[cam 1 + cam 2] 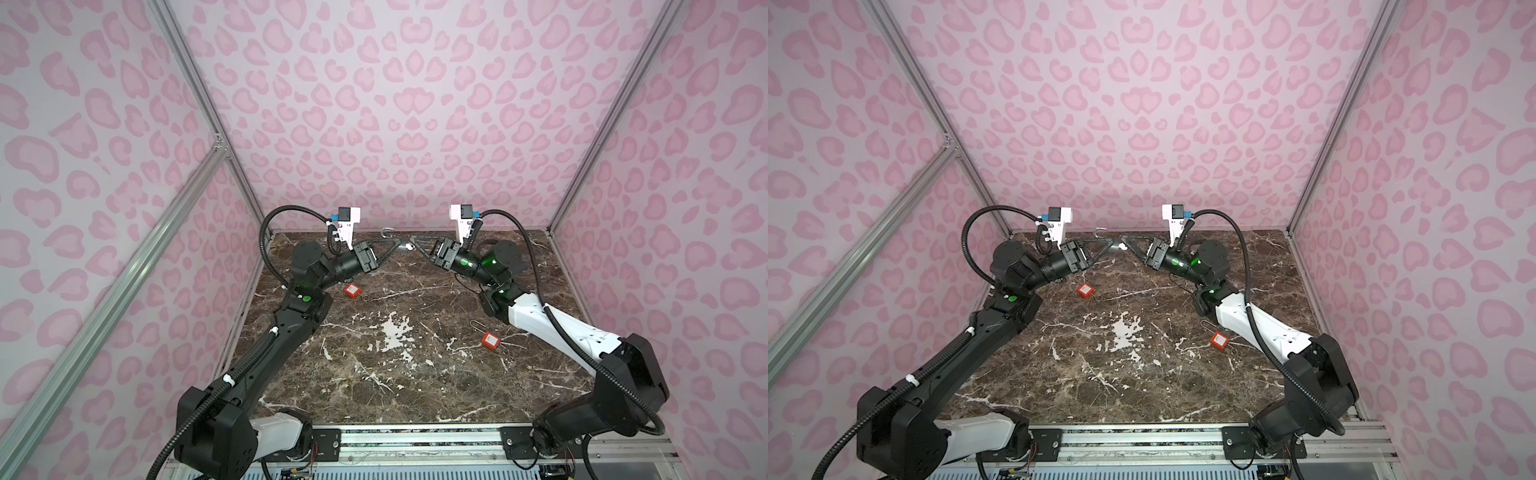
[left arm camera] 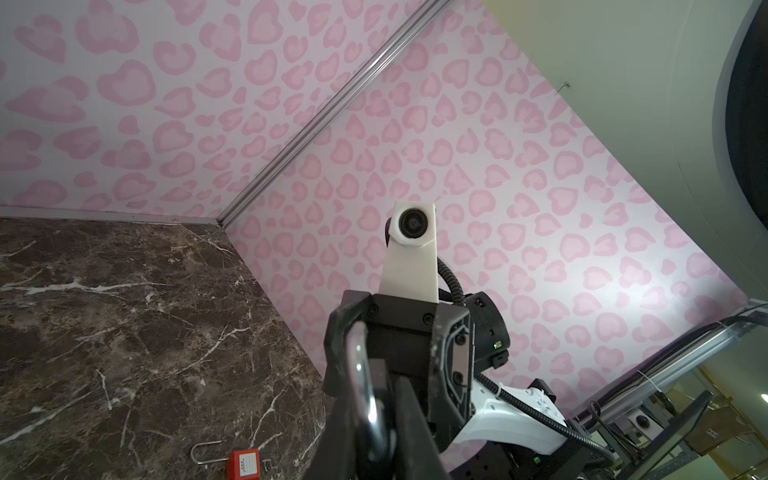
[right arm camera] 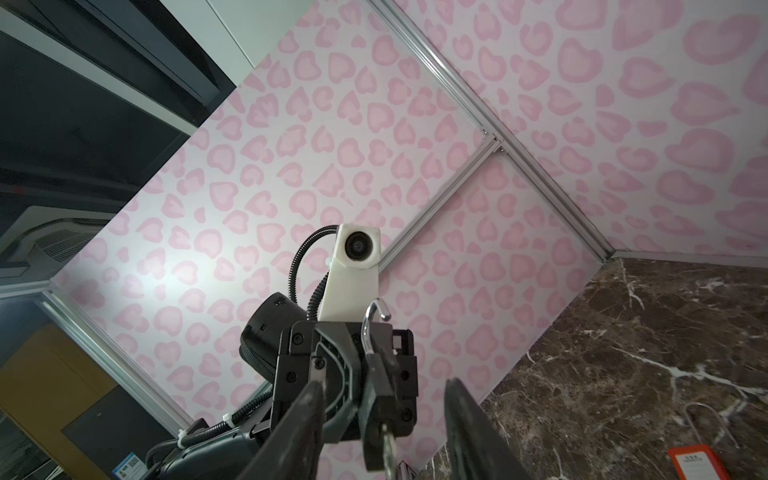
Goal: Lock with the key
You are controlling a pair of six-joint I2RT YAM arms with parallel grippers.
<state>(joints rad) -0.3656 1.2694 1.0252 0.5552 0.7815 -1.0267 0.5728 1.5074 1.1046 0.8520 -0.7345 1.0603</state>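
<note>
Both arms meet above the far edge of the tabletop (image 1: 374, 395). The left tool (image 1: 394, 246) is clamped on the dark padlock (image 3: 379, 399) and holds it clear of the surface. The shackle (image 3: 368, 328) stands open, its free end out of the body. The key (image 3: 388, 451) sits in the keyway, pointing at the right tool (image 1: 415, 241), whose jaws stand apart on either side of it, gripping nothing.

Judgement: roughly midway. Lock presented, key seated. Left to do: pinch the key, turn it, shut the shackle.

A red padlock (image 1: 352, 291) and a second red padlock (image 1: 491, 340) lie untouched on the tabletop.
</note>
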